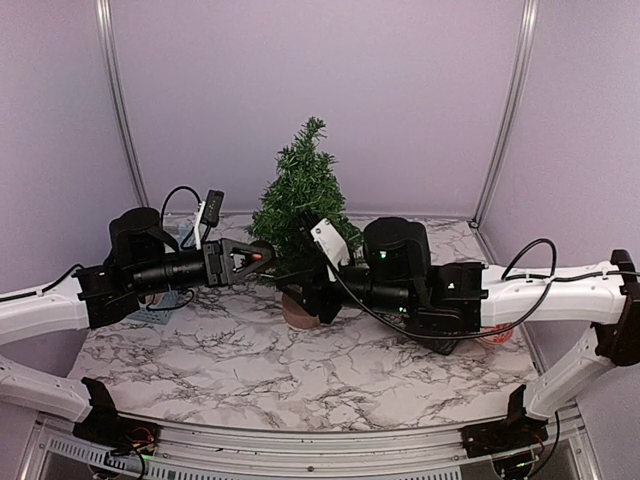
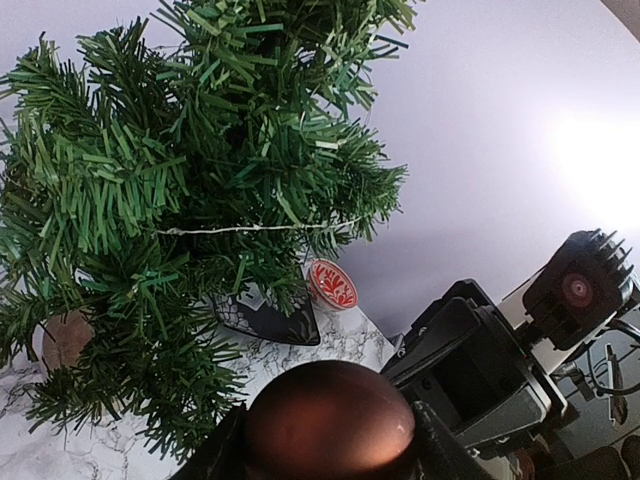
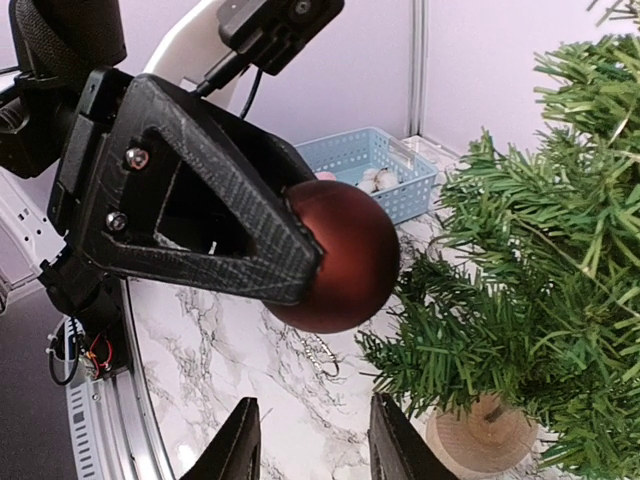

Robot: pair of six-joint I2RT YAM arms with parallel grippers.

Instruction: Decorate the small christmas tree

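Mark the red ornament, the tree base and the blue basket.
red ornament point(image 3: 345, 262), right wrist view, ball's front face.
tree base point(image 3: 478, 447), right wrist view, wooden top.
blue basket point(image 3: 350, 158), right wrist view, side wall.

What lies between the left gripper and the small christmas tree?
A dark red ball, held by the left gripper, close to the small christmas tree; the right wrist view shows it.

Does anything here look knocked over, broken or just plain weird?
Nothing stands out. The small christmas tree stands upright, and the left gripper holds a dark red bauble close beside its branches, which looks intended.
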